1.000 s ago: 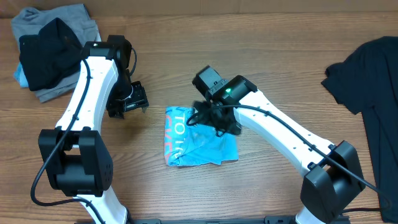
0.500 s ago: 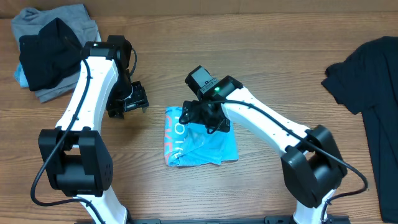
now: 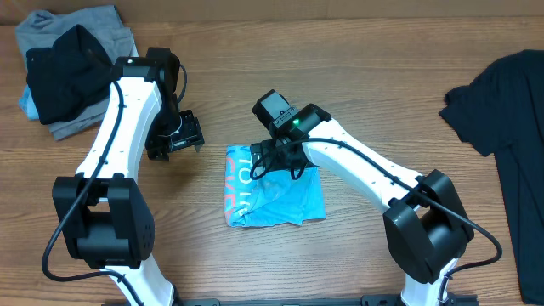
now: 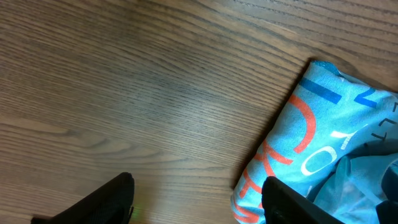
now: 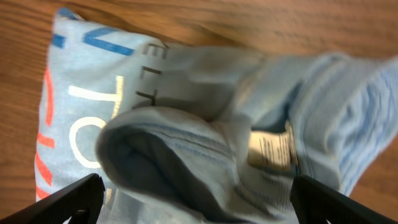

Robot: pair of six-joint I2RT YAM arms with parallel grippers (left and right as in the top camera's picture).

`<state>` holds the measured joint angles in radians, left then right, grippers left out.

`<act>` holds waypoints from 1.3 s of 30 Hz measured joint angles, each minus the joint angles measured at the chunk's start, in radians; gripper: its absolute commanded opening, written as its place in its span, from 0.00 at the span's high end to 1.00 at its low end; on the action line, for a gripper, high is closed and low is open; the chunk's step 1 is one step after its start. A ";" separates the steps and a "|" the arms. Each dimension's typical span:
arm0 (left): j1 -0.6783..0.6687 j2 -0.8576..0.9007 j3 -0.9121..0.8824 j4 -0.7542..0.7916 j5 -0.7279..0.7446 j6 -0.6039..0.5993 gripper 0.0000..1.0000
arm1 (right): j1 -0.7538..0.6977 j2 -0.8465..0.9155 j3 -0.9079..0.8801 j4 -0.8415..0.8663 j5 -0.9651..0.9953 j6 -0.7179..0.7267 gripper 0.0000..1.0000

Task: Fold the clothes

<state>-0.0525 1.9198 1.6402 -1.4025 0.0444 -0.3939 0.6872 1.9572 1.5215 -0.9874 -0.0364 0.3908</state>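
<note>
Blue T-shirt [image 3: 276, 200], folded, white tag [image 5: 270, 149], lettering [image 5: 87, 115] "TO"

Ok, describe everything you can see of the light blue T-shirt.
The light blue T-shirt lies on the wooden table, folded into a rough rectangle, soft cotton by its look. White and pink-red lettering runs along its left side. The top layer is rumpled, a white care label showing. The right gripper hovers open over its upper edge; contact is unclear. The left gripper stands apart.
</note>
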 measured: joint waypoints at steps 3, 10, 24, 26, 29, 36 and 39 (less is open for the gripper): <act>0.000 0.000 0.000 0.000 0.000 0.000 0.30 | 0.000 0.000 0.000 0.012 -0.018 -0.074 0.00; 0.000 0.000 0.000 0.000 0.000 0.000 0.30 | 0.015 0.000 0.000 0.014 -0.069 -0.145 0.14; 0.000 0.000 0.000 0.000 0.000 0.000 0.25 | 0.066 0.000 -0.025 0.022 -0.086 -0.155 0.85; 0.000 0.000 0.000 0.000 0.000 0.000 0.24 | 0.066 0.000 -0.025 -0.002 -0.067 -0.140 0.96; 0.000 0.000 0.000 0.001 0.000 0.000 0.24 | 0.066 0.000 -0.026 -0.035 -0.027 -0.105 0.96; 0.000 0.000 0.000 0.001 0.000 0.000 0.24 | 0.066 0.000 -0.026 -0.064 0.008 -0.085 0.89; 0.000 0.000 0.000 0.001 0.000 0.000 0.24 | 0.066 0.000 -0.026 -0.059 0.018 -0.078 0.74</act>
<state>-0.0525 1.9198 1.6402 -1.4017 0.0444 -0.3939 0.7532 1.9572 1.4956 -1.0462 -0.0189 0.3126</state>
